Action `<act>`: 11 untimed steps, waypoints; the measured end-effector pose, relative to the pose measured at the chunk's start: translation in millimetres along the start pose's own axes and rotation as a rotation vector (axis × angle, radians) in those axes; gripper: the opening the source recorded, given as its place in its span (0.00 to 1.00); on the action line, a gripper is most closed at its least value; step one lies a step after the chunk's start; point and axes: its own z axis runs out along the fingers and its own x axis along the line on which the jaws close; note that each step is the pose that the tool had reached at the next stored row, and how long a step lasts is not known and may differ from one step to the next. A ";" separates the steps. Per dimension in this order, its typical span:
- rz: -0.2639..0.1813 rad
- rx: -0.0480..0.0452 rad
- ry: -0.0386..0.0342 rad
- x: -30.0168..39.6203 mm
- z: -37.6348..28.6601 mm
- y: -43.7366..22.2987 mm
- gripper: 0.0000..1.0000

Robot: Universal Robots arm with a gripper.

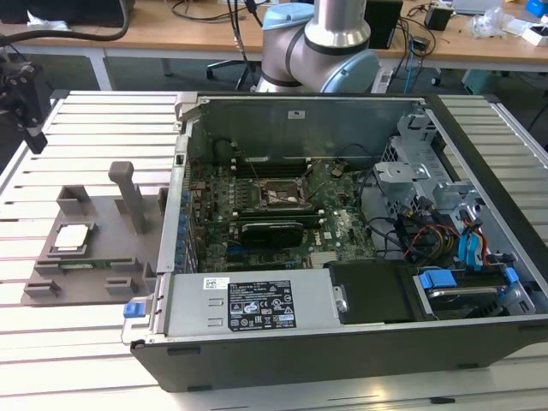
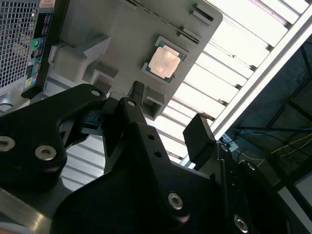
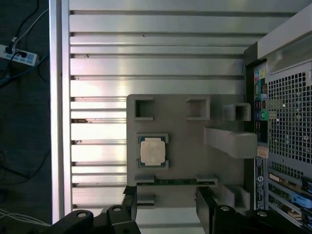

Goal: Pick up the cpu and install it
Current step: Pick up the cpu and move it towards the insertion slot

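- Your gripper (image 3: 166, 192) hangs over one edge of the grey tray (image 3: 185, 141), fingers spread with nothing between them, near the cpu (image 3: 152, 151) but apart from it.
- You'll find the cpu lying flat in a square pocket of that tray, on the bench (image 3: 156, 63) beside the open computer case (image 1: 300, 300).
- That pocket probably keeps it square for a clean pick.
- Its top is a silver-grey metal plate with a dark green-blue rim.

A smooth, faintly sheened metal plate is seen atop the small square silver-grey cpu (image 3: 152, 151). The flat grey holder tray (image 3: 185, 141) beneath it is finished matt, probably plastic. The ribbed silver table (image 3: 146, 39) is made of bright satin metal.
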 end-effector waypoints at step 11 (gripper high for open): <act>0.000 0.0000 0.0000 0.1 4.4 0.1 0.60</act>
